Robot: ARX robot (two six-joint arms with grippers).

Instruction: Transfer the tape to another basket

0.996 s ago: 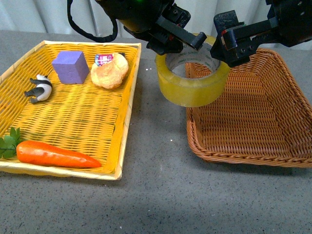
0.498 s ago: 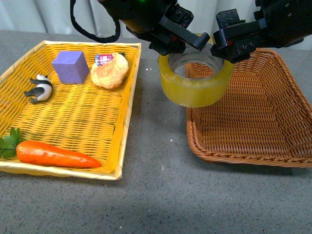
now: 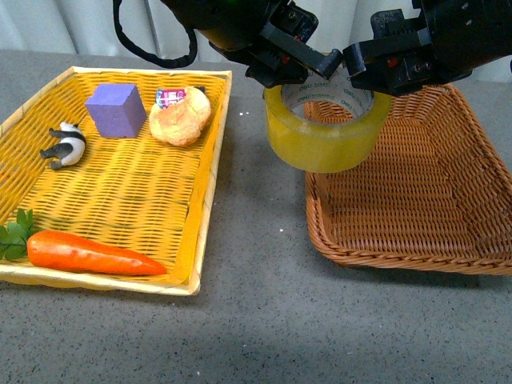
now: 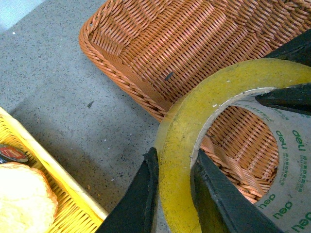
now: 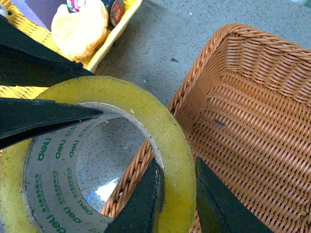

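The yellow tape [image 3: 324,140] hangs in the air over the far left corner of the brown wicker basket [image 3: 416,192]. My left gripper [image 3: 308,64] is shut on the roll's left wall, and my right gripper [image 3: 360,64] is shut on its right wall. In the left wrist view the left gripper [image 4: 175,191] pinches the tape [image 4: 177,145] above the basket's rim [image 4: 121,73]. In the right wrist view the right gripper [image 5: 177,194] pinches the tape [image 5: 170,136], with the basket [image 5: 252,126] below.
A shallow yellow tray [image 3: 200,208] lies to the left. It holds a purple cube [image 3: 117,110], a bun [image 3: 179,117], a panda figure [image 3: 66,146] and a carrot [image 3: 92,254]. A strip of grey table [image 3: 256,240] separates tray and basket.
Both grippers have carried the tape very slightly to the right, further over the basket's left rim.
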